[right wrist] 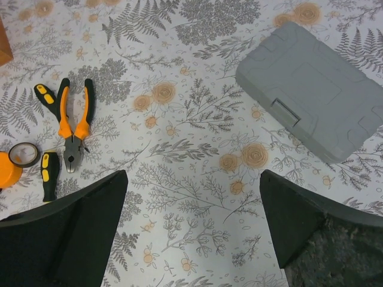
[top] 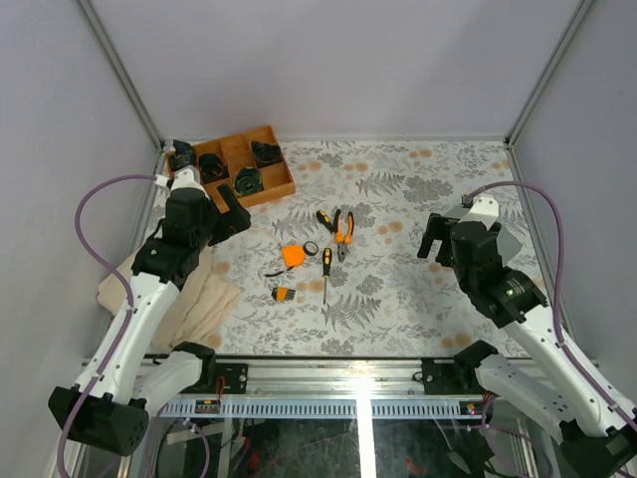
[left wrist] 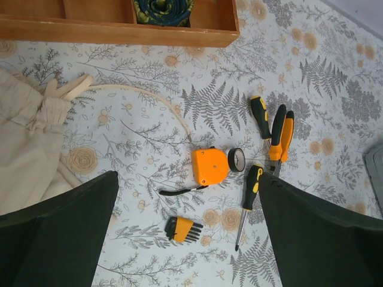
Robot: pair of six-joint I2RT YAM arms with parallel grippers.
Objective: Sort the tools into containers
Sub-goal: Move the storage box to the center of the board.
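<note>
Both hands hang open and empty, fingers spread wide: the left hand (top: 235, 211) on the left side of the desk (top: 398, 289), the right hand (top: 434, 239) on its right side.

Between them, mid-desk, the tools lie in a loose cluster. The orange-handled pliers (top: 343, 229) run far-to-near, nose toward the arms. Just beside them the black-and-yellow screwdriver (top: 324, 271) lies along the same axis, its tip toward the near edge. A second screwdriver (top: 325, 220) slants by the pliers' handles. To the left sit the small black ring (top: 312, 247), the orange tape measure (top: 293, 255) and, nearer, the stubby yellow-black bit (top: 284, 293).

Well apart on the right, the flat grey plastic case (right wrist: 311, 89) lies closed.

A brown wooden divided tray (top: 239, 164) stands at the far left, with a beige cloth (top: 199, 299) at the left edge. Fern and flower print covers the desk, and pale walls (top: 328, 60) enclose it.
</note>
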